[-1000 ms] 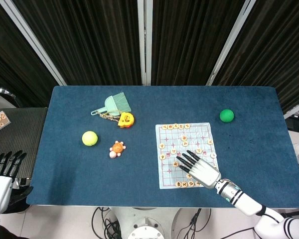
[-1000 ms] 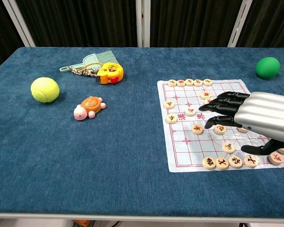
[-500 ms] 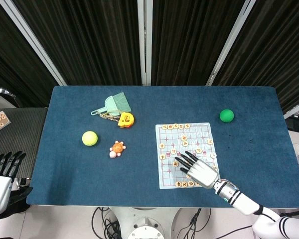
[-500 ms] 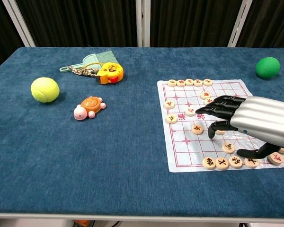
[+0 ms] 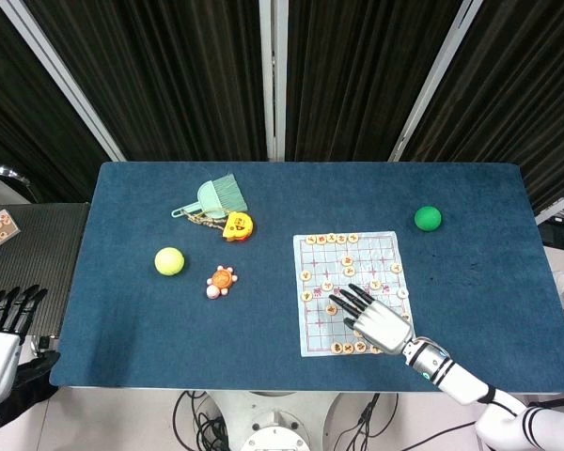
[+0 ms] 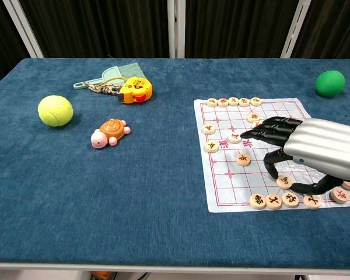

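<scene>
My right hand (image 6: 315,153) is over the near right part of the chess mat (image 5: 350,292), palm down, fingers spread forward. One finger and the thumb curl down around a chess piece (image 6: 283,181) on the mat. Can't tell if it's actually pinched or just touched.

Row of pieces (image 6: 274,200) sits on the mat's near edge, just below that hand; another row (image 6: 233,101) runs along the far edge.

My left hand (image 5: 2,331) hangs off the table (image 5: 132,348), far left of the mat, fingers apart, holding nothing.

Left of the mat: toy turtle (image 6: 109,132), yellow ball (image 6: 55,110), tape measure (image 6: 135,89), small brush (image 5: 218,195). Green ball (image 6: 329,83) is beyond the mat's far right corner.
</scene>
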You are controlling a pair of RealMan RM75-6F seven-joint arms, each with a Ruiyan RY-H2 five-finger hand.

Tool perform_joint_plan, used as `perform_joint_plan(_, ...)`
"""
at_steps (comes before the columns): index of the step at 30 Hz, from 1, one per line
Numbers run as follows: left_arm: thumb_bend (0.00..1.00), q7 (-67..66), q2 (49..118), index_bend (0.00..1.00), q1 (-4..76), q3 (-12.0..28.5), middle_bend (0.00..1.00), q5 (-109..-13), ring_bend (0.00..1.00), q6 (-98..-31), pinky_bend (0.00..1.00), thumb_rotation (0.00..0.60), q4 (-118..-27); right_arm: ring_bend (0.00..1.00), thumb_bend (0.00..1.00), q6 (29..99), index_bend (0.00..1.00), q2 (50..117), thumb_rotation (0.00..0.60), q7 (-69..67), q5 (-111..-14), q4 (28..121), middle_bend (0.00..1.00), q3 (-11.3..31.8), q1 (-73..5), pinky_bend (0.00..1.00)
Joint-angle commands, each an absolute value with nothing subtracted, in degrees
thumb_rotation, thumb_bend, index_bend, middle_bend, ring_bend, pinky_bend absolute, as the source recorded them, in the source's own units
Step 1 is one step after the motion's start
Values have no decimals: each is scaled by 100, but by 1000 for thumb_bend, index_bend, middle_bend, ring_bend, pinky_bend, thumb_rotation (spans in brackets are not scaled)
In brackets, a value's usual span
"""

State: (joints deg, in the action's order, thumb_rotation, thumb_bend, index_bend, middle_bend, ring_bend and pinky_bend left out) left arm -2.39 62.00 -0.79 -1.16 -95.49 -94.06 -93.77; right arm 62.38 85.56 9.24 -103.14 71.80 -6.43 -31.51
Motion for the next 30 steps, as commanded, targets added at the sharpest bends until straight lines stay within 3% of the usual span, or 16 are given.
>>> perform_joint_plan(1, 130, -244, 6198, 86, -83, -118, 61, -9549, 0, -9407, 0, 600, -9378, 0, 210, 6355, 617, 8549, 600, 858, -10321, 7172, 0, -619, -3147, 0)
perform_joint_plan(8, 130, -276, 6187, 87, -74, -116, 61, -9581, 0, -9411, 0, 600, -9415, 0, 207, 6582, 616, 8455, 600, 813, -10210, 7146, 0, -499, -3105, 0)
perform_joint_plan(30, 130, -213, 6122, 86, -50, -99, 61, -9535, 0, -9366, 0, 600, -9432, 0, 170, 6269, 586, 8761, 600, 876, -9630, 6623, 0, -292, -3142, 0)
